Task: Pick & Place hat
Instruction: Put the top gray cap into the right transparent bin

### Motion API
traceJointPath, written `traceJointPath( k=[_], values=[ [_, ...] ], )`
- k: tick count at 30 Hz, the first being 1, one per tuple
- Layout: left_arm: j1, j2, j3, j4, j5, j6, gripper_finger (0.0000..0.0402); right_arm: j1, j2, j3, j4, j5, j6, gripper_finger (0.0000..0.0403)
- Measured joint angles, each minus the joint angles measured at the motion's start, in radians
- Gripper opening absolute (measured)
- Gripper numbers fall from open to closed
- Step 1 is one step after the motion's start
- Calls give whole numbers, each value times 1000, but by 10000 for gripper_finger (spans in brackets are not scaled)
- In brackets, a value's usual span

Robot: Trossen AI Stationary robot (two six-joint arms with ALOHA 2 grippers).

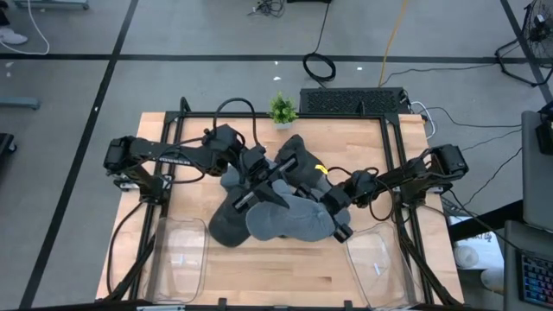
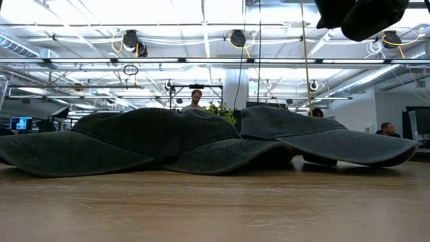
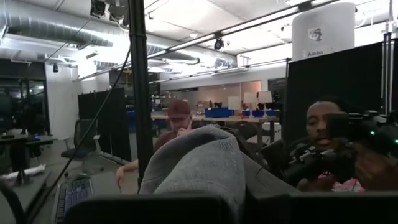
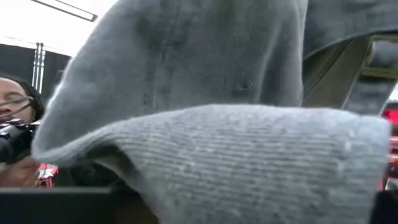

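Holding up a grey baseball cap, the two grippers meet over the middle of the wooden table. The left gripper is squeezed tight on the hat, and in its own wrist view the cloth bulges up right in front of its fingers. The right gripper is at the other side of the same hat. Its wrist view is filled with the grey crown and stitched brim pressed close against it, but I cannot tell if its fingers are pinching the cloth or are loose.

Under and around the grippers lies a heap of dark caps, with brims flat on the wood and crowns overlapping. A small green plant stands past the heap, near the back edge of the table. Two clear bins sit at the front edge, one on the left gripper's side and one on the right gripper's side, both apart from the hat.

People show in the room behind the table
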Motion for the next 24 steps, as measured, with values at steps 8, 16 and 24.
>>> traceJointPath(
  k=[8,16,24],
  values=[
    [22,0,0,-35,31,-118,3,-1,-21,0,-55,-140,97,14],
    [62,-29,-2,-147,127,-237,51,44,-234,1,-576,-36,207,2],
    [123,-185,-2,-554,88,-42,75,236,-601,2,-1248,447,151,1]
  ],
)
